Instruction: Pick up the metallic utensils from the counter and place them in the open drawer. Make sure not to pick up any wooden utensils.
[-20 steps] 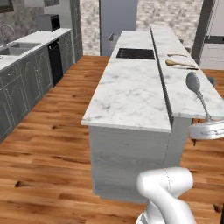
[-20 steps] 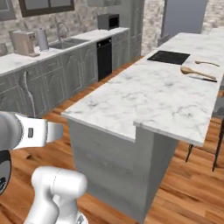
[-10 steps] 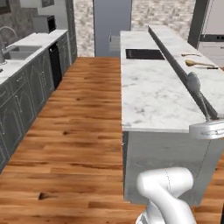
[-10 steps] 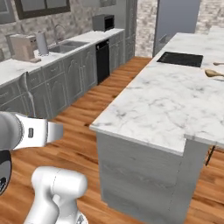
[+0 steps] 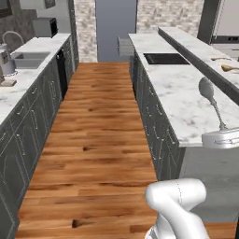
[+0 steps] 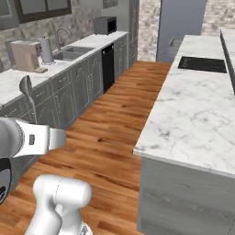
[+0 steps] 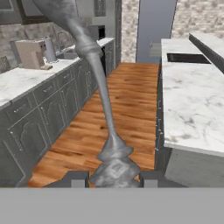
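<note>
Spoon (image 7: 98, 83) stood upright mid-frame, handle end pinched in gripper (image 7: 114, 175), likely for carrying toward drawer.

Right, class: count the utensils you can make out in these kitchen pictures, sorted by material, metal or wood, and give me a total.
Metal: 1, the grey spoon, gripped in the hand
Wood: 2, the tan utensils, lying on the counter
Total: 3
</note>
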Controlling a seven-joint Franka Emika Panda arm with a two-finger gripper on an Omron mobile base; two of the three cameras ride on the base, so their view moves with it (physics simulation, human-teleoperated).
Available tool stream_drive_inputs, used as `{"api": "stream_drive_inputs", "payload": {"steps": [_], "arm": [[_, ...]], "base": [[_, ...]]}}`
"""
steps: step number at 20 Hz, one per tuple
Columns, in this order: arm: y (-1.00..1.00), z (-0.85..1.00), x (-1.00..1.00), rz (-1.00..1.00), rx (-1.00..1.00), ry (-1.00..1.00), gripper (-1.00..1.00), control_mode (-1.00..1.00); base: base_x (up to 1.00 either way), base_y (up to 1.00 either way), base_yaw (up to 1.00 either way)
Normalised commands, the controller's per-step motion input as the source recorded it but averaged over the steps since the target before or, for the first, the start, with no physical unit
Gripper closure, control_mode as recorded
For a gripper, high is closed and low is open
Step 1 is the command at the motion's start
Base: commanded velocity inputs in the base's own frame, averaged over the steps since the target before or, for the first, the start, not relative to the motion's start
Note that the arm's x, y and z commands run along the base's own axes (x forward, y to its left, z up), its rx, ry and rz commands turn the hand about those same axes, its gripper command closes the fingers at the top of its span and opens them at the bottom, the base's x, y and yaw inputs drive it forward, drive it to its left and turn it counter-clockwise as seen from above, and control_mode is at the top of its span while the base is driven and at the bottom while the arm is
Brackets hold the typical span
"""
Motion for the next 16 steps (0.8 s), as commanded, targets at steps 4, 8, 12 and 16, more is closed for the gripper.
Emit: {"api": "stream_drive_inputs", "payload": {"steps": [4,8,12,16], "arm": [[0.0,0.0,0.0,0.0,0.0,0.0,1.0,1.0],[0.0,0.0,0.0,0.0,0.0,0.0,1.0,1.0],[0.0,0.0,0.0,0.0,0.0,0.0,1.0,1.0],[0.0,0.0,0.0,0.0,0.0,0.0,1.0,1.0]], "base": [[0.64,1.0,-0.23],[0.75,1.0,-0.21],[0.73,1.0,-0.23],[0.91,0.92,-0.24]]}}
